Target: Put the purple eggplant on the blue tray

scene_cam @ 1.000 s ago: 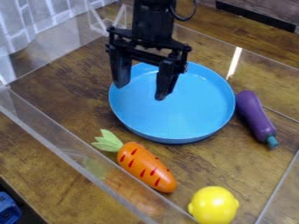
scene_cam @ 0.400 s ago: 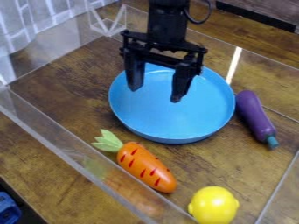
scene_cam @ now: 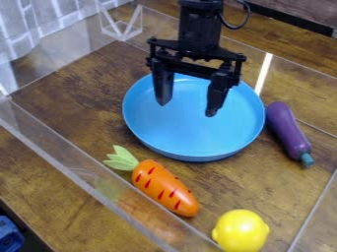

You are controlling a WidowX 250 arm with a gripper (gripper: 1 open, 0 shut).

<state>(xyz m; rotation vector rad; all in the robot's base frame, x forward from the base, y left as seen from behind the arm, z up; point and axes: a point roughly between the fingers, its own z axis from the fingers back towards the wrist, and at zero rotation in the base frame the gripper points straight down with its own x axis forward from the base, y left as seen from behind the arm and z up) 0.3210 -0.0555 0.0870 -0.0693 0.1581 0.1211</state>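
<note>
Leftmost: a blue object (scene_cam: 11, 234), cut off by the frame, outside the clear panel (scene_cam: 99, 177) along the tabletop's left side. Its shape is too incomplete to name.

Next, on the wooden tabletop (scene_cam: 66, 94): 1 orange carrot (scene_cam: 165, 189), lying on its side at a slant, pale green leaves toward the tray, body marked with short red slits. It lies just outside the tray's near rim, toward the tabletop's near edge.

Centre: the blue tray (scene_cam: 178, 141), round and shallow, with a raised rim. Nothing is seen lying in the visible part of it; its far part is partly covered by the arm.

Over the tray's far half: the black gripper (scene_cam: 188, 101), pointing down. Jaws: wide apart, 1 finger to the left and 1 to the right, blue tray floor visible between them. Nothing held. Contact between fingertips and tray: cannot tell from this view.

Right of the carrot, nearer the camera: 1 yellow lemon-like item (scene_cam: 241, 232), well apart from the tray.

Rightmost: the purple eggplant (scene_cam: 286, 128), on the tabletop toward its right edge, lying just beside the tray's right rim and outside it. Teal-green stem tip points toward the near right; glossy skin. Gripper and eggplant are apart.
</note>
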